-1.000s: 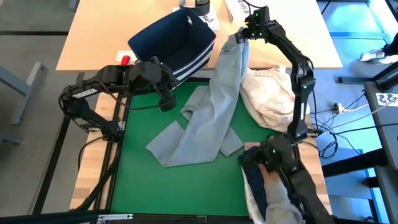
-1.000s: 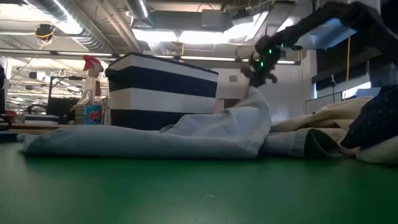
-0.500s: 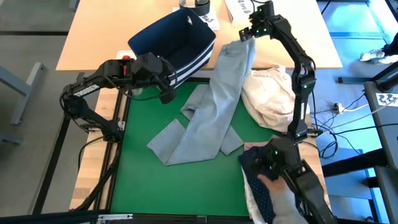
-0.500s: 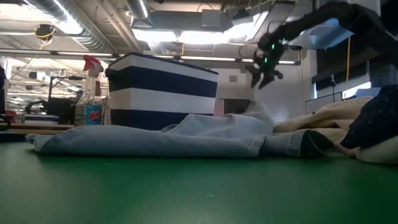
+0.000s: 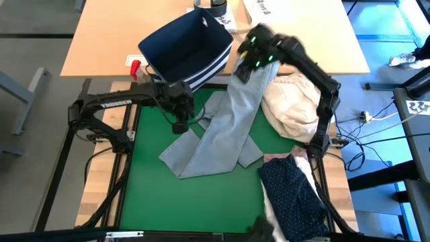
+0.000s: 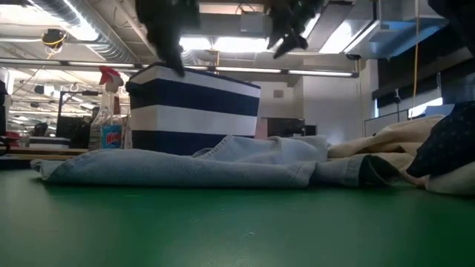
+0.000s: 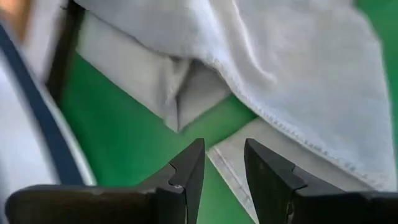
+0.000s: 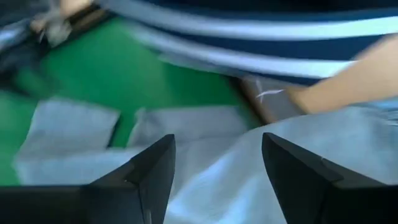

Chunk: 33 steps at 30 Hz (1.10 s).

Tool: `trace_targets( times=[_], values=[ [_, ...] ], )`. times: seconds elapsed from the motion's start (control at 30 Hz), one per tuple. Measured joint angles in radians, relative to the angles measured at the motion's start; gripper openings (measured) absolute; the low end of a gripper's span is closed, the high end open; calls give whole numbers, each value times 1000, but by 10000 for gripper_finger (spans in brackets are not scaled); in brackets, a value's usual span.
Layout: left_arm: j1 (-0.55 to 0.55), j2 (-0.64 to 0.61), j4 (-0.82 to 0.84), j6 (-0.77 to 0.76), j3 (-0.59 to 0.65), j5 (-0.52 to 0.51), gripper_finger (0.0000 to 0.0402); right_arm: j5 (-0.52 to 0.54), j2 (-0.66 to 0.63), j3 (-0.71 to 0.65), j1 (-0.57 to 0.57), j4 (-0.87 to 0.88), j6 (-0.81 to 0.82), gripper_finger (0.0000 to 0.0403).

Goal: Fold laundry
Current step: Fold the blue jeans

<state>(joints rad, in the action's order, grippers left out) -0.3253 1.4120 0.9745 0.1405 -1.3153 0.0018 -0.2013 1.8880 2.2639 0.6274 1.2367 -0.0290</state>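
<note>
Lying on green mat point(image 5: 148, 202), grey jeans point(image 5: 225, 131) run long axis 1-to-7 o'clock. L gripper point(image 5: 181, 125) released, empty, at their 9 o'clock edge, nearer leg ends. R gripper point(image 5: 243, 64) released, empty, over 12 o'clock end.

Two dark, jointed arms. The left arm point(image 5: 114, 103) bears pale lettering (unreadable); the right arm point(image 5: 316, 74) shows green lights near its wrist. Black wedge-shaped fingers point(image 7: 186, 177) on both.
</note>
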Motion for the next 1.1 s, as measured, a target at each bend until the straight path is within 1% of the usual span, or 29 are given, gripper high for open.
trace_targets(
  times=[0.07, 0.2, 0.3, 0.43, 0.5, 0.6, 0.67, 0.73, 0.83, 0.87, 0.93, 1.03, 1.1],
  values=[
    [-13, 0, -82, 9, 97, 30, 109, 50, 0, -5, -85, 29, 14, 233],
    [-33, 0, -304, -21, 277, 46, 109, 161, -1, -97, -224, 14, 76, 231],
    [-50, 0, -487, -54, 394, 46, 109, 220, 0, -194, -286, 13, 140, 231],
    [-59, 10, -687, -135, 520, 116, 109, 277, 0, -336, -344, -10, 231, 231],
    [-58, 24, -770, -201, 567, 100, 109, 294, 0, -392, -369, -28, 266, 231],
    [-60, 50, -871, -288, 610, 29, 109, 344, 0, -460, -402, -29, 326, 231],
    [-60, 71, -909, -325, 621, 18, 109, 378, 0, -486, -415, -18, 363, 231],
    [-59, 87, -914, -341, 624, 47, 109, 408, -3, -494, -420, 15, 377, 231],
    [-56, 88, -917, -345, 624, 143, 109, 429, -17, -494, -409, 34, 375, 231],
    [-53, 88, -913, -357, 624, 147, 109, 429, -27, -494, -401, 44, 365, 231],
    [-51, 88, -896, -414, 624, 115, 109, 435, -55, -494, -383, 75, 357, 231],
    [-57, 88, -894, -517, 624, 33, 109, 459, -114, -494, -361, 118, 339, 231],
    [-57, 88, -907, -561, 624, 8, 109, 476, -161, -494, -355, 119, 336, 231]
  ],
)
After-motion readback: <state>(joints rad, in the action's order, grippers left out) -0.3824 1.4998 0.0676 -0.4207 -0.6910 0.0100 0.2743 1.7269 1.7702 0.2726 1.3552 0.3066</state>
